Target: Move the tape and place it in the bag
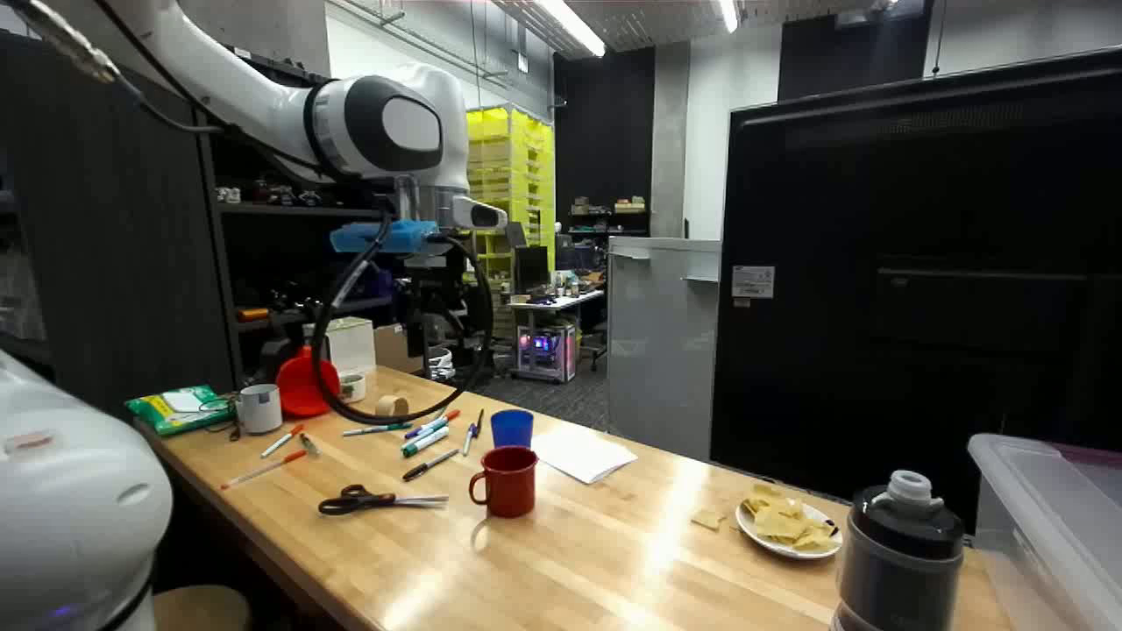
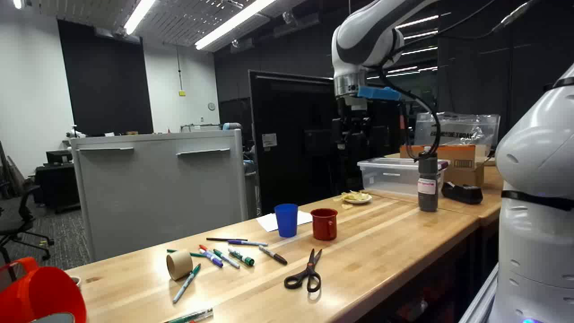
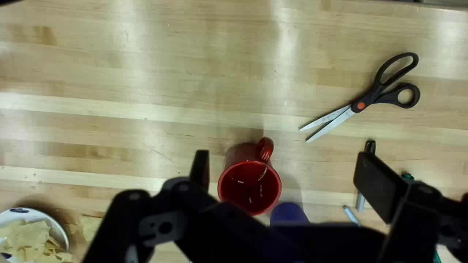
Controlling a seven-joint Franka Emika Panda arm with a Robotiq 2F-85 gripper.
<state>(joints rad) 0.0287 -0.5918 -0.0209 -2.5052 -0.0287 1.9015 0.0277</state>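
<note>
We begin at the jaws, which the wrist view shows spread wide apart and gripping nothing. In both exterior views we find them raised well above the surface (image 1: 596, 561), at the end of the arm (image 1: 394, 131).

Below the jaws, in the wrist view, we identify the red mug (image 3: 249, 186), upright. The blue cup (image 3: 289, 213) stands upright just beside it. The scissors (image 3: 360, 104) lie near the mug, with the blades slightly parted. A plate (image 3: 8, 216) carrying a pile of chips (image 3: 31, 235) sits at the lower left corner of that view. In both exterior views, a sheet of paper (image 1: 585, 454) lies flat just beside the blue cup.

Outward past the mug and cup, we reach the markers (image 2: 241, 257), scattered over the surface. We locate the tape (image 2: 183, 264) next to these: in an exterior view it stands on its curved side on the surface, with a pen (image 2: 187, 283) just beside it; we cannot tell whether the two touch.

We find the tape outside the red container (image 1: 298, 386), which rests on the surface near it. A white mug (image 1: 260, 409) stands upright just beside the container, and a green packet (image 1: 180, 407) lies next to the white mug.

Behind the surface we observe a gray panel (image 1: 662, 333) and a large black panel (image 1: 841, 350). Farther back, we see yellow shelving (image 1: 526, 175) and a desk (image 1: 565, 303).
</note>
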